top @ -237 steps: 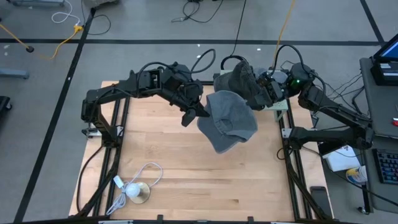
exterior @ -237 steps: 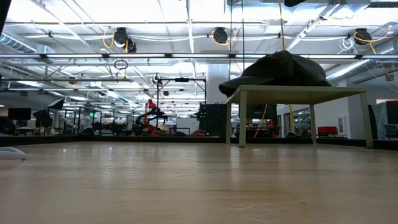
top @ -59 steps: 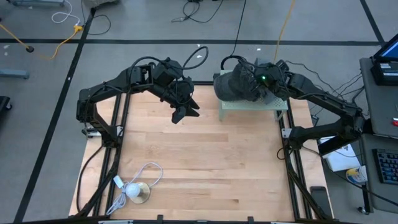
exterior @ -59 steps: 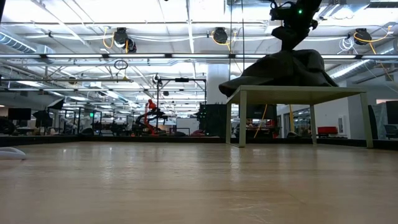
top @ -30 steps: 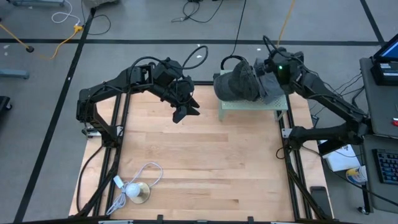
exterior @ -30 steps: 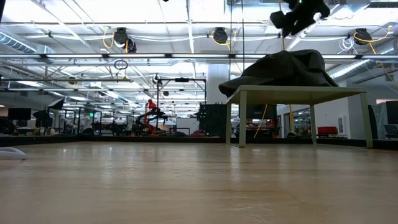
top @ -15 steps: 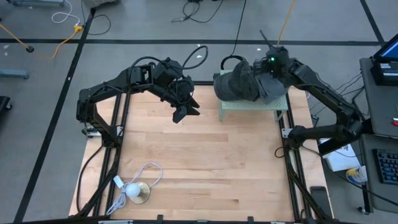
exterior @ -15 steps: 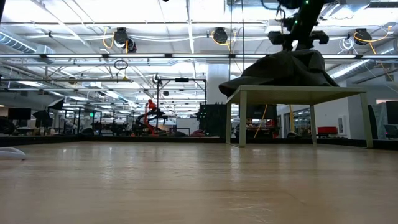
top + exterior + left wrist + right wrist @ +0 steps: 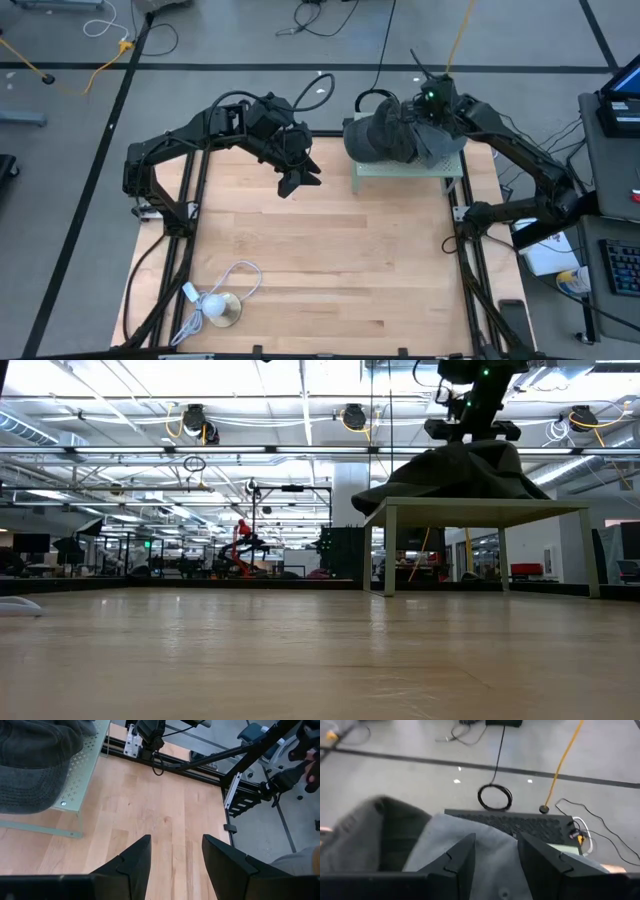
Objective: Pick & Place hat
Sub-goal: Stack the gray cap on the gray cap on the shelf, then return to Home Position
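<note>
Hats [image 9: 392, 138] lie heaped on the small stand [image 9: 405, 168] at the tabletop's far right edge. Soft, light cloth; pinch a fold. Right gripper [image 9: 495, 851] hovers above with fingers apart, empty; left gripper [image 9: 173, 854] likewise spread.

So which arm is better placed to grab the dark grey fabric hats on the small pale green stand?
Right. Its hand hangs open directly over the dark grey fabric hats on the small pale green stand. The left hand, also open, sits off to the side above the wooden table.

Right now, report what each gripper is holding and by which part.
Nothing is held. The right gripper hangs open above the grey hat lying on the small stand. The left gripper is open over the bare table.
</note>
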You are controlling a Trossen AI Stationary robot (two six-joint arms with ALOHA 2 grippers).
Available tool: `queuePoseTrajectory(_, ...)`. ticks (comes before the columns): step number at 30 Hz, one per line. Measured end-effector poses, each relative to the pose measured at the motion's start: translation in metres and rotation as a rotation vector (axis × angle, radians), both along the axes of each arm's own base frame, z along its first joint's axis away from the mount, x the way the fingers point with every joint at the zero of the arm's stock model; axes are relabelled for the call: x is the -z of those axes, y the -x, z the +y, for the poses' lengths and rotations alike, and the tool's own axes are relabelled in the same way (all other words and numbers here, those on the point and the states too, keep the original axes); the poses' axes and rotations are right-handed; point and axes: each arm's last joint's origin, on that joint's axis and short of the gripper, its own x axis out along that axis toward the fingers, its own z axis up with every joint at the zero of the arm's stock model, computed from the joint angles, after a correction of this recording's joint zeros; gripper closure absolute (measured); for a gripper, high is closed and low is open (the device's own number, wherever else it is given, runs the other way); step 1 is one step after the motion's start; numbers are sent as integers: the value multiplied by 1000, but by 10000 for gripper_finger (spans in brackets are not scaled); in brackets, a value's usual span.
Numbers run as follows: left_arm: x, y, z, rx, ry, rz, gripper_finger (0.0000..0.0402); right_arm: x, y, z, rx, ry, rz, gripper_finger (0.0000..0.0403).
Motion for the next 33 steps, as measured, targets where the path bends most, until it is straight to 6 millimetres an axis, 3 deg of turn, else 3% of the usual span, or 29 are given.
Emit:
queuePoseTrajectory(10, -4, -3, 1, 3, -14, -49, 222, -37, 14, 16, -59, 210, -96, 264)
queuePoseTrajectory(14, -7, -5, 1, 2, -24, -95, 222, -48, 13, 24, -177, 251, -180, 264)
queuePoseTrajectory(22, -11, -7, 2, 43, -99, -148, 222, -59, -9, 50, -629, 202, -392, 264)
queuePoseTrajectory(28, -23, -7, 1, 71, -156, -267, 222, -78, -36, 86, -1057, 263, -595, 264)
queuePoseTrajectory(33, -31, -10, 0, 143, -173, -378, 222, -90, -49, 116, -1245, 373, -655, 264)
